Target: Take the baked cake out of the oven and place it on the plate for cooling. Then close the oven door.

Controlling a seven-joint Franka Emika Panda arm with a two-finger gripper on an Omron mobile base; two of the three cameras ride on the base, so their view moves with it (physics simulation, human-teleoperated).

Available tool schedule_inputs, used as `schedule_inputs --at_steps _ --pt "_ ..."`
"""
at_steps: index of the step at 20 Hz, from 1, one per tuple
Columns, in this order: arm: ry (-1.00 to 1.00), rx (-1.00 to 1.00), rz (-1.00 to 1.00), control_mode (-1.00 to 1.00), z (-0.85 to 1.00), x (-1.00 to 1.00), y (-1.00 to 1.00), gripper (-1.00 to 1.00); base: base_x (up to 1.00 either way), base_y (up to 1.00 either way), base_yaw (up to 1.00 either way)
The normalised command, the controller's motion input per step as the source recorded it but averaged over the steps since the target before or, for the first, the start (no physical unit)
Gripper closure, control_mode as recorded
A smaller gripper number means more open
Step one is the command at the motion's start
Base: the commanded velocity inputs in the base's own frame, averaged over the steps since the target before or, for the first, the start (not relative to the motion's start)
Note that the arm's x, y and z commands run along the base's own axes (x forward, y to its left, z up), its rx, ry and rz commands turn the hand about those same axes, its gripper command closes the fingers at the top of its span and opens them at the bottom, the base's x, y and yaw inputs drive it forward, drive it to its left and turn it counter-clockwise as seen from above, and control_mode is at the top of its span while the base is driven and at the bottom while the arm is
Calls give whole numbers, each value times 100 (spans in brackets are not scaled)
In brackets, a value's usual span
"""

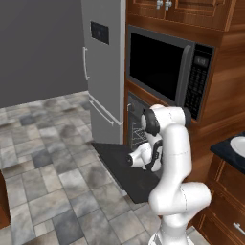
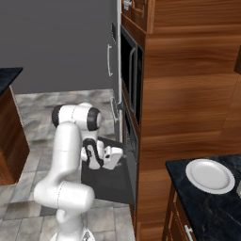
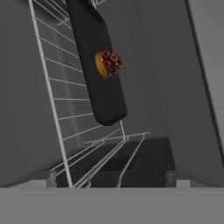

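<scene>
one cake [image 3: 108, 64] on tray [image 3: 97, 74] — gripper [image 3: 111, 178] wide, apart — rack [image 3: 57, 92] edge near.

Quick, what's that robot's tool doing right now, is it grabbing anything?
Tool: open, holding nothing, at the oven mouth; the cake sits untouched on its tray.

oven door [image 2: 106, 181] dropped open; white plate [image 2: 210, 176] on dark counter [image 2: 207, 207].
</scene>
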Motion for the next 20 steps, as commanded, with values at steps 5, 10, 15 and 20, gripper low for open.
schedule_inputs --at_steps 5,10,15,20 --pt "4 -2 -1 -100 -32 40 -27 -100 0 0 0" --pt "3 0 0 -100 -30 38 -27 -100 0 0 0" --pt "5 0 0 -100 -30 37 -25 -100 0 0 0" --pt "5 0 0 -100 -34 34 -18 -100 0 0 0"
